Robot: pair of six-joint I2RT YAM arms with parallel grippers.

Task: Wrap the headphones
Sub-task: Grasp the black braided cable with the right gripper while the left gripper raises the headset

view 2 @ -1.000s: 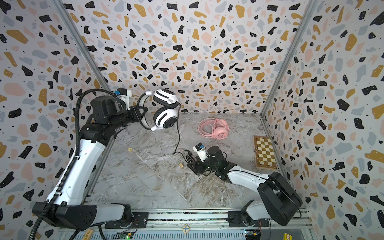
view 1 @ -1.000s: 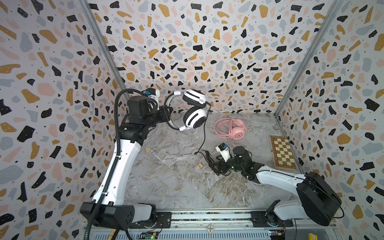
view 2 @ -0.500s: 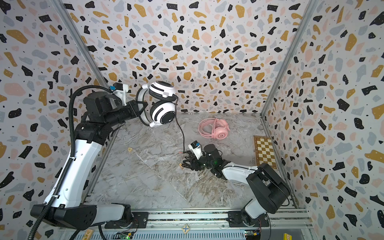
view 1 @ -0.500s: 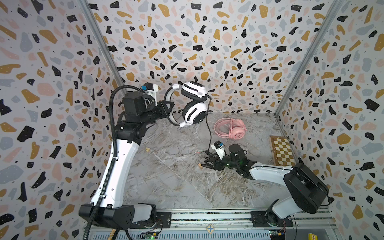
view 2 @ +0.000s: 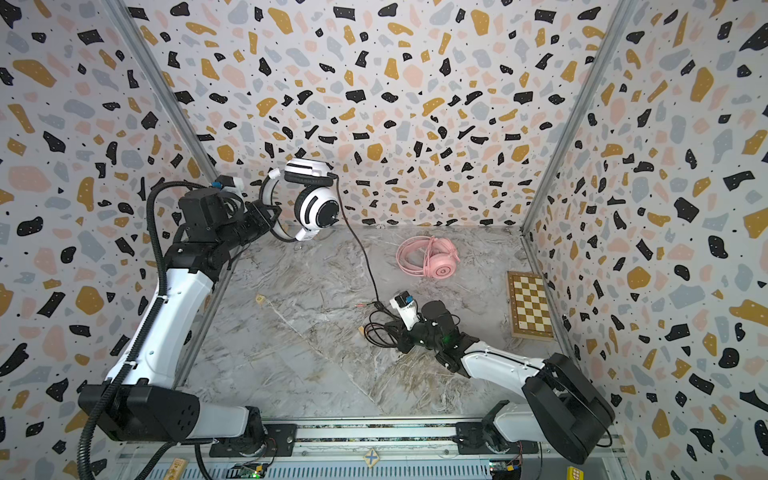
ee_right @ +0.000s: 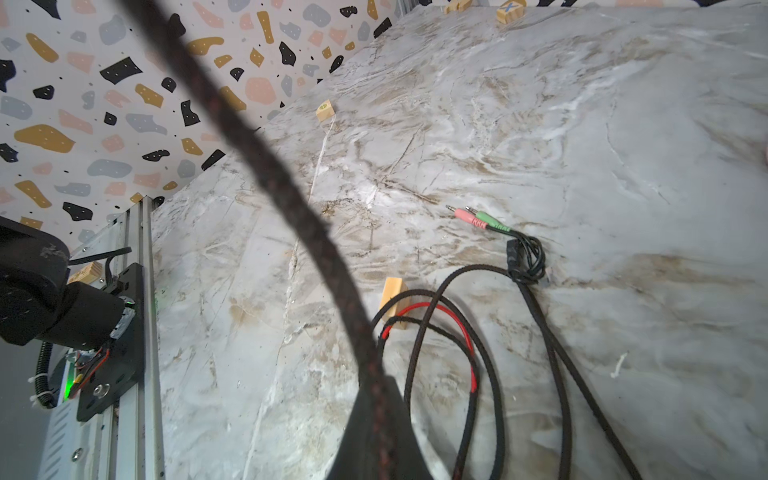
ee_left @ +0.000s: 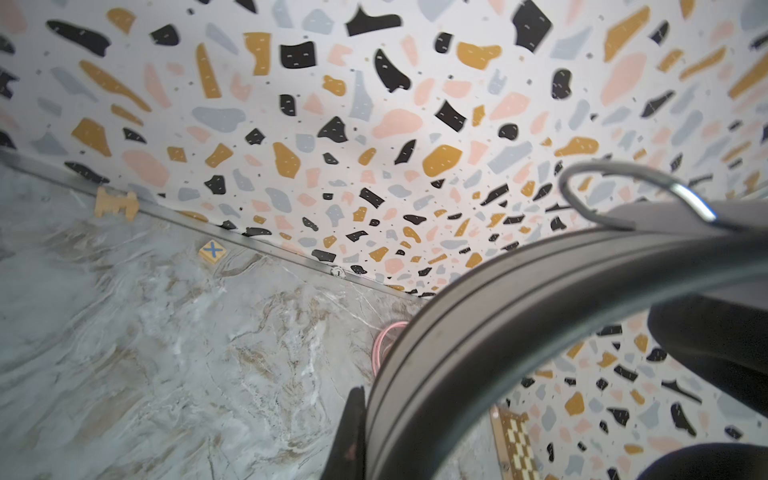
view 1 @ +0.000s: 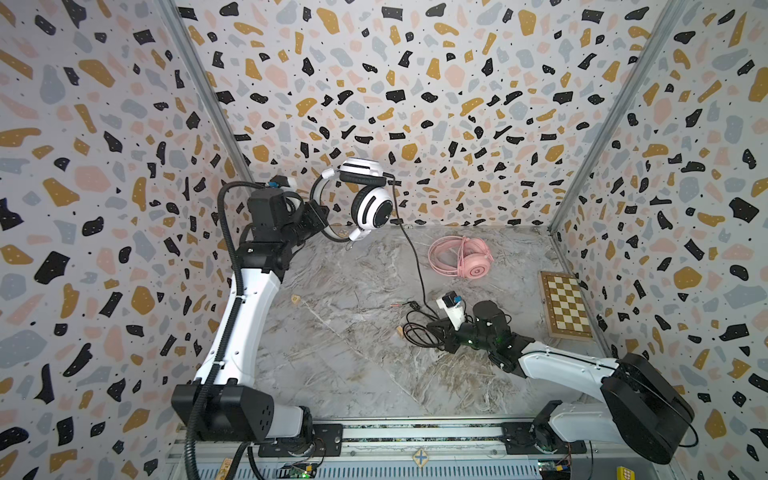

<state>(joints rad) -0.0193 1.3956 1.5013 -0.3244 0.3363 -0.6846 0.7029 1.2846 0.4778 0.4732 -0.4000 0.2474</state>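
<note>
The white headphones with black pads hang in the air near the back left corner in both top views. My left gripper is shut on their headband. Their black braided cable drops to the table and ends in loose loops. My right gripper is held low above the table, shut on that cable. The pink headphones lie on the table at the back right with their cable coiled around them.
A small chessboard lies by the right wall. Small wooden blocks are scattered on the marble table. The cable's pink and green plugs rest on the table beyond the loops. The metal rail runs along the front.
My right gripper has shut on the black cable near the loops. My left arm has moved the white headphones a little to the left.
</note>
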